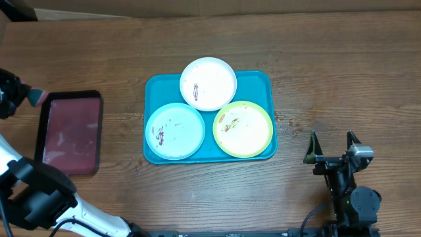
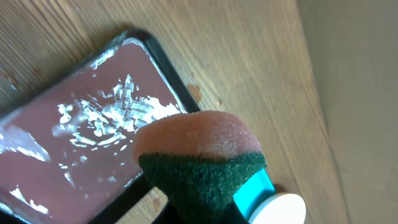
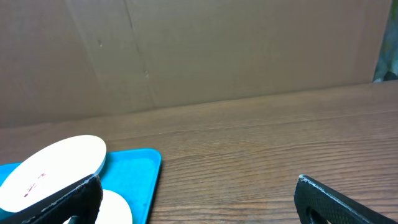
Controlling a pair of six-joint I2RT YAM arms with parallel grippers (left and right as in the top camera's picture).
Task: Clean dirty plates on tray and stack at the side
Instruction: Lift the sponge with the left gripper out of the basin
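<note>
The turquoise tray (image 1: 256,82) lies mid-table with three smeared plates on it: white (image 1: 208,83) at the back, light blue (image 1: 175,131) front left, yellow-green (image 1: 243,128) front right. My left gripper (image 1: 20,95) is at the far left edge, shut on a sponge (image 2: 199,155) with a pink top and a green scrub pad, above the maroon tray's corner. My right gripper (image 1: 334,146) is open and empty, right of the turquoise tray. The right wrist view shows its fingers (image 3: 199,208) spread wide, with the white plate (image 3: 53,168) and the tray's corner (image 3: 140,171) at the left.
A smaller dark maroon tray (image 1: 70,131) with a black rim lies at the left; it looks wet and streaked in the left wrist view (image 2: 74,137). A cardboard wall (image 3: 199,50) stands behind the table. Stained wood lies between the turquoise tray and my right gripper.
</note>
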